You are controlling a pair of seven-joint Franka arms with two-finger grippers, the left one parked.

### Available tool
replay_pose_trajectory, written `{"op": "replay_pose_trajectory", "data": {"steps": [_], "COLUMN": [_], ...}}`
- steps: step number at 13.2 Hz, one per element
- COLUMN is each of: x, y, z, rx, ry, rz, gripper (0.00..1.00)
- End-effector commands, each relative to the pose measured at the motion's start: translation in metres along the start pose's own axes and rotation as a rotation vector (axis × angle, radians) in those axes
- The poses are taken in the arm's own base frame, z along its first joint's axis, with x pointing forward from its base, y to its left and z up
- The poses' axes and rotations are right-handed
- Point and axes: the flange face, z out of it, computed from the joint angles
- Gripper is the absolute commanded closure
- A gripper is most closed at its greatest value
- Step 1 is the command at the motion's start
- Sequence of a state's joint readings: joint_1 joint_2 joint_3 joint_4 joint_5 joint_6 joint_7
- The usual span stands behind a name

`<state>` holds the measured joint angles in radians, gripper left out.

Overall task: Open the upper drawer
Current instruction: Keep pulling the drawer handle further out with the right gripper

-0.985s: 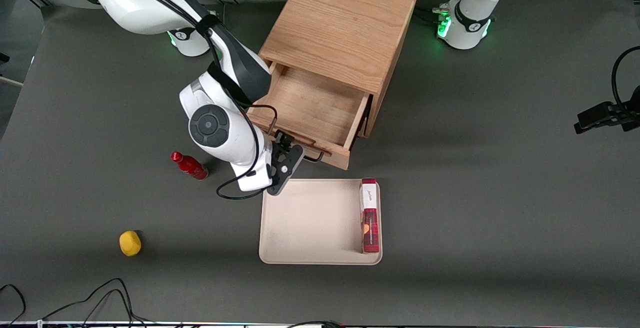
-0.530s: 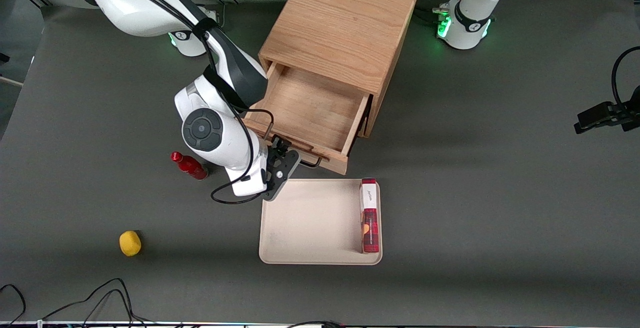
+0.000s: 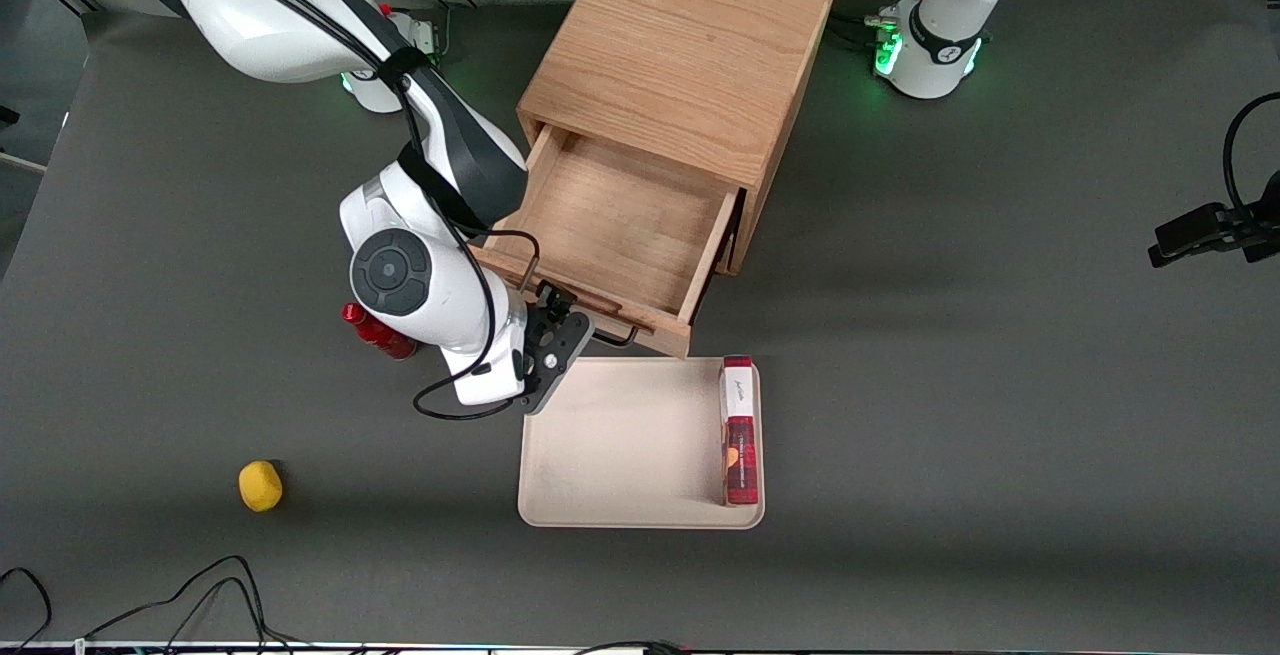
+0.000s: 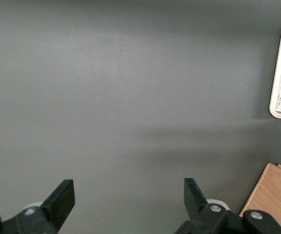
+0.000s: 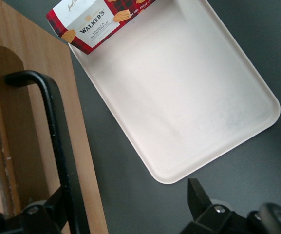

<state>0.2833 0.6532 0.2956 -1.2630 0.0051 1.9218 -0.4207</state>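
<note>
The upper drawer (image 3: 610, 225) of the light oak cabinet (image 3: 680, 45) is pulled well out, and its shallow wooden box shows nothing inside. Along the drawer front runs its black wire handle (image 3: 612, 334), which also shows in the right wrist view as a black handle (image 5: 57, 146) against the oak drawer front (image 5: 30, 87). My right gripper (image 3: 553, 335) hangs at the drawer front, at the handle's end nearer the working arm. In the right wrist view the gripper (image 5: 128, 192) is open. One finger (image 5: 57, 207) sits against the handle bar and the other stands apart over the dark table.
A cream tray (image 3: 620, 435) lies just in front of the drawer, nearer the front camera, with a red cookie box (image 3: 739, 430) on it. A red bottle (image 3: 375, 333) is partly covered by my arm. A yellow object (image 3: 260, 486) lies toward the working arm's end.
The drawer has slid a little farther out of the cabinet, and my gripper has moved with its handle. My arm now covers part of the red bottle.
</note>
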Motion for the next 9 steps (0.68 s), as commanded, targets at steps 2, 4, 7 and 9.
{"op": "replay_pose_trajectory", "data": {"steps": [2, 4, 7, 9], "x": [0.002, 0.002, -0.001, -0.002], "y": [0.02, 0.021, 0.029, 0.03], "z": [-0.006, -0.004, -0.006, -0.007], "rx": [-0.022, -0.022, -0.033, -0.034], "ry": [0.018, 0.017, 0.015, 0.017], "rz": [-0.011, -0.011, 0.001, 0.002], "gripper": [0.0, 0.0, 0.0, 0.0]}}
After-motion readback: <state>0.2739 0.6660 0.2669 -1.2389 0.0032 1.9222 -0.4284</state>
